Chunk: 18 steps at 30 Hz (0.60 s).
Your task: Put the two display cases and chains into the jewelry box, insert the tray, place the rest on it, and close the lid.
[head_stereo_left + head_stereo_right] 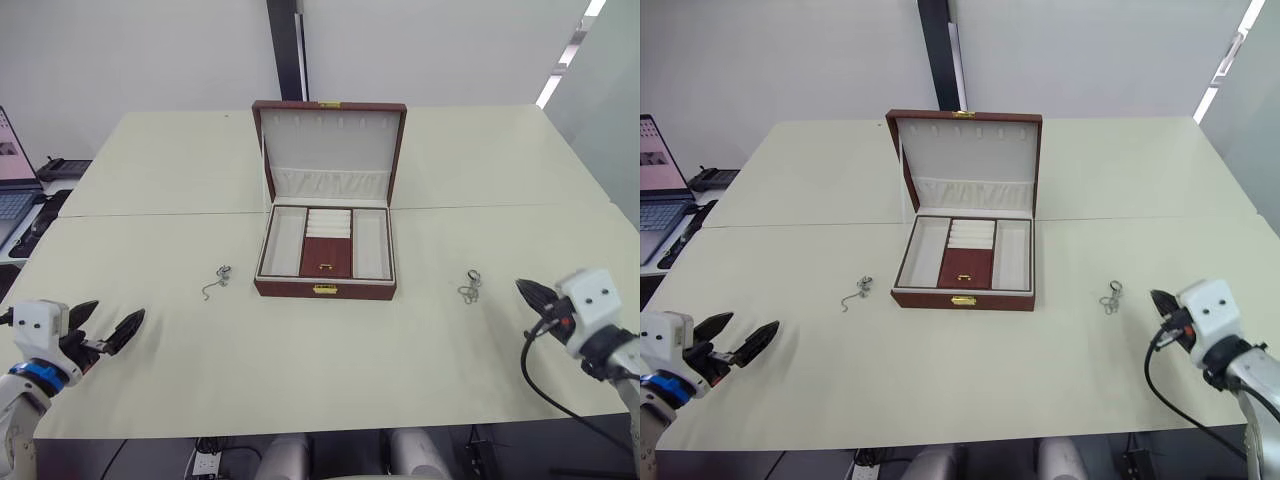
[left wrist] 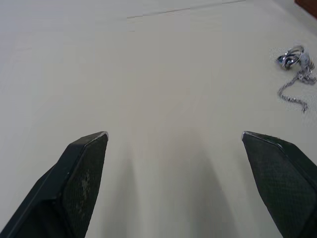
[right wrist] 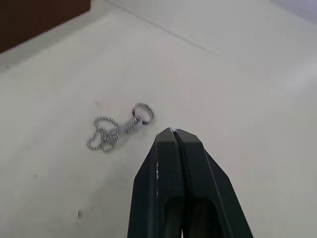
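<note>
The jewelry box (image 1: 326, 288) stands open at the table's centre, its lid (image 1: 330, 140) upright behind it. The tray (image 1: 283, 243) sits inside, with cream side compartments and a dark red centre. One chain (image 1: 217, 279) lies on the table left of the box, another chain (image 1: 470, 286) to its right. My left gripper (image 1: 116, 312) hovers open and empty near the front left edge, the left chain (image 2: 295, 74) well ahead of it. My right gripper (image 3: 172, 131) is shut and empty, its tip just short of the right chain (image 3: 116, 130). The display cases are out of view.
A laptop (image 1: 12, 160) and dark items sit on a side surface at the far left. A seam (image 1: 150, 213) crosses the table behind the chains. The table's front edge (image 1: 300, 425) runs close to both grippers.
</note>
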{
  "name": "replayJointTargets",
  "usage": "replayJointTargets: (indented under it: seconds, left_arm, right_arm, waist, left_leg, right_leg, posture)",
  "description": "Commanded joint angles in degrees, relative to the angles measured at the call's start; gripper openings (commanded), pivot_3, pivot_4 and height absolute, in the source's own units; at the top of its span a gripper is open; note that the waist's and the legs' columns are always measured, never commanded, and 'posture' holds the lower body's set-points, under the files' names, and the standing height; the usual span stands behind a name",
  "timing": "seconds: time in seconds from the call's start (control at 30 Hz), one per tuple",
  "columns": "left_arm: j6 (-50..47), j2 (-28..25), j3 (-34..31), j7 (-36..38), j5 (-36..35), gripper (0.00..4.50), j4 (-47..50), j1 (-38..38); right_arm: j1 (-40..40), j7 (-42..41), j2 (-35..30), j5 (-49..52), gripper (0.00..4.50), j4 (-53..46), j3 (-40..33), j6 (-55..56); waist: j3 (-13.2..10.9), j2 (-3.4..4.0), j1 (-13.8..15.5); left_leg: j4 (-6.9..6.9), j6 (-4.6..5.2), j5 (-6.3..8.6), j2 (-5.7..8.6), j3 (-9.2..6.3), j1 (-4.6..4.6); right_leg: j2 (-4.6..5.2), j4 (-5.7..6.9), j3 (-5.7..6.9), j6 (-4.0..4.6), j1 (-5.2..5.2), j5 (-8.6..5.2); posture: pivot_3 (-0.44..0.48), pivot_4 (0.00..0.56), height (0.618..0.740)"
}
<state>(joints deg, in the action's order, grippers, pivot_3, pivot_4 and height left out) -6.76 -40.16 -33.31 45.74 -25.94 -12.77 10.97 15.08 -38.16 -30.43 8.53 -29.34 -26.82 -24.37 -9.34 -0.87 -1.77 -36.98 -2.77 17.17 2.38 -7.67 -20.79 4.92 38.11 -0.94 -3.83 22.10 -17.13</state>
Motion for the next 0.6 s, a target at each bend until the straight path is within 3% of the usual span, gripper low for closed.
replayJointTargets:
  seconds: [0.03,0.2,0.47,0.6]
  left_arm:
    - [0.88,-0.25,-2.10,0.44,-0.73,4.50,0.90,1.14]
    - [0.49,0.06,-1.68,0.58,-1.42,4.50,2.25,1.76]
    - [-0.39,0.72,-0.43,0.61,-1.58,4.50,3.71,1.06]
    - [-0.76,1.01,-0.40,0.75,-1.71,4.50,4.15,0.80]
  right_arm:
    - [3.03,1.09,1.15,1.48,0.70,0.41,-3.65,4.64]
    - [6.83,0.34,0.65,1.93,2.05,4.06,-4.32,8.73]
    - [5.72,0.37,-1.44,3.57,4.47,5.73,-3.74,9.54]
    - [5.92,0.36,-1.74,3.85,4.47,6.18,-3.66,9.89]
  waist:
    - [0.05,-0.05,0.04]
    - [0.08,-0.08,0.05]
    - [0.11,-0.08,0.04]
    - [0.11,-0.08,0.06]
  left_leg:
    - [0.00,0.00,0.00,-0.01,-0.01,0.01]
    - [-0.01,0.00,0.00,-0.02,-0.02,0.01]
    - [0.00,0.00,0.00,-0.02,-0.01,0.03]
    - [-0.01,0.00,0.00,-0.02,-0.01,0.03]
  right_leg:
    - [-0.01,0.00,0.02,0.00,-0.02,0.00]
    - [0.00,-0.02,0.02,0.00,-0.05,0.00]
    - [-0.01,-0.02,0.03,0.00,-0.06,0.00]
    - [-0.01,-0.02,0.02,0.00,-0.08,0.00]
  posture:
    - [0.000,0.150,0.740]
    - [0.000,0.150,0.740]
    - [0.000,0.150,0.740]
    - [0.000,0.150,0.740]
